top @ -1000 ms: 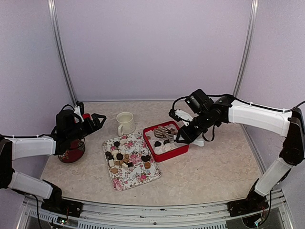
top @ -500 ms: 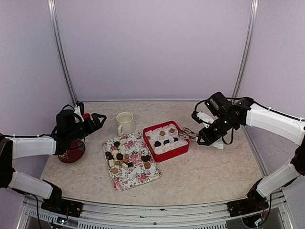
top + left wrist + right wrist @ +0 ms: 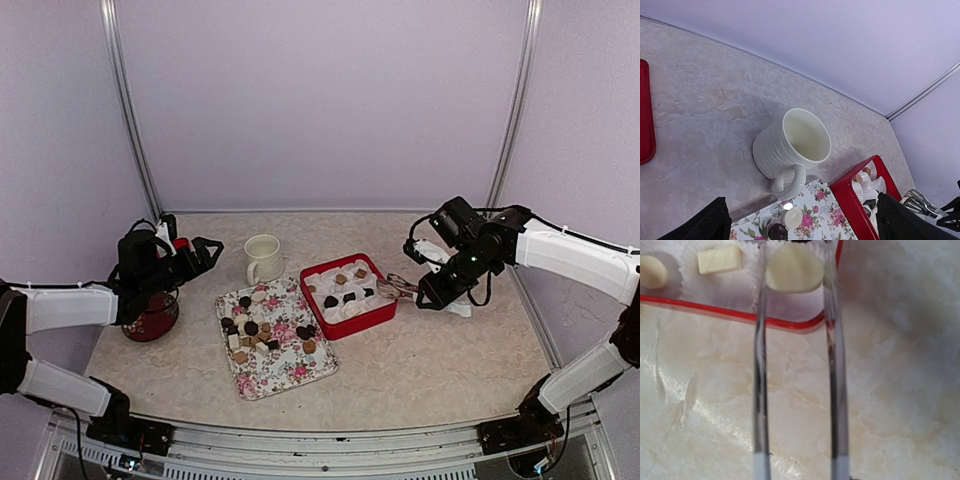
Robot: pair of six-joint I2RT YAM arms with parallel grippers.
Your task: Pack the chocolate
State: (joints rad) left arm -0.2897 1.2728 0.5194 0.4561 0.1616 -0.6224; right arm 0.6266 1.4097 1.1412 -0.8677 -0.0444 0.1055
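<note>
Two hands checked. Left hand (image 3: 205, 251) hangs wide open and empty, left of the mug (image 3: 263, 258). Right hand (image 3: 428, 292) is clamped on tongs (image 3: 398, 286), tips at the box's (image 3: 368, 322) right rim. Chocolate (image 3: 252, 328) lies mostly on the tray (image 3: 290, 378); several pieces sit inside the box. I see a cream piece (image 3: 792, 274) between the tong arms there; whether pinched, I cannot tell.

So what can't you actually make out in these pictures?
- Right wrist view: the tongs run off the top edge, so whether their tips touch the cream chocolate is unclear.
- Top view: the left arm hides part of the dark red dish.
- Top view: the chocolates on the floral tray are too small to count.
</note>
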